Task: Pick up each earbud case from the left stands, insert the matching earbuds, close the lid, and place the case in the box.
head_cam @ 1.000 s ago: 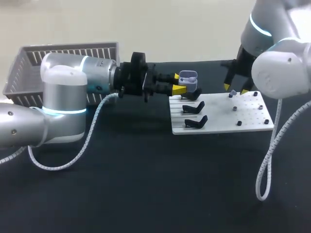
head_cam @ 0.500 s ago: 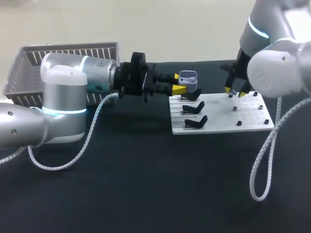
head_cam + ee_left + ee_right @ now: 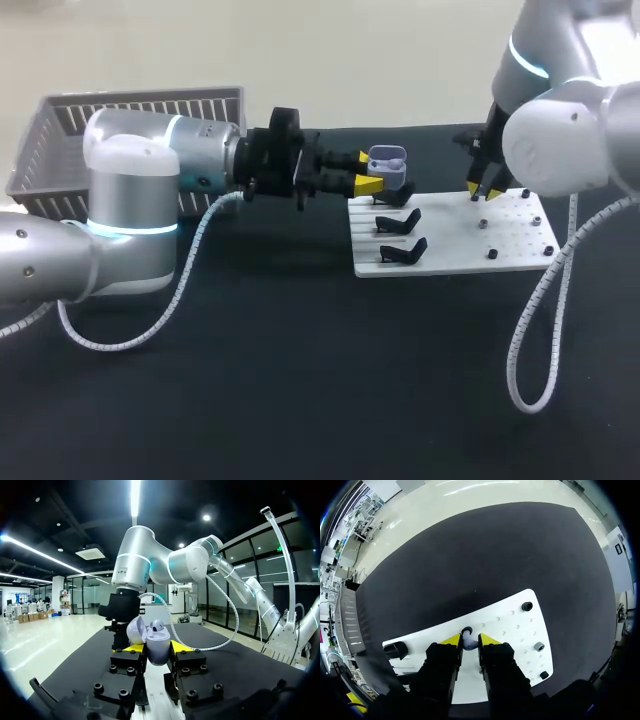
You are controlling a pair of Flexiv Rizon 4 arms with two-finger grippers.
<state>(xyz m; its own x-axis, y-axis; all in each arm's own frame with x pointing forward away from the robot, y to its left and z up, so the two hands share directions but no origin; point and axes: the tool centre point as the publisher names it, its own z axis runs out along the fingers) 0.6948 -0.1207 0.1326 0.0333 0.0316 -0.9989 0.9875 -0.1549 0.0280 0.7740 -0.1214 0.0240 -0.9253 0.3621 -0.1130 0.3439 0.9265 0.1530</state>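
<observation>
Two jobs: left pincer (image 3: 157,648) clamps the likely slick, light earbud case (image 3: 159,636) sideways; right pincer (image 3: 485,189) is closing on a tiny earbud (image 3: 468,641).

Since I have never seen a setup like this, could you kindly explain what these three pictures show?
This is a robot with a left arm and a right arm at a black table. One picture looks down from above and behind it; the two round ones come from a camera on each wrist. The left gripper holds a pale purple earbud case, lid open, clamped from both sides. The right gripper is down at a small earbud on a white board; whether it grips it yet, I cannot tell. The board also carries black stands and a few small pegs. A grey basket stands at the table's far left.
</observation>
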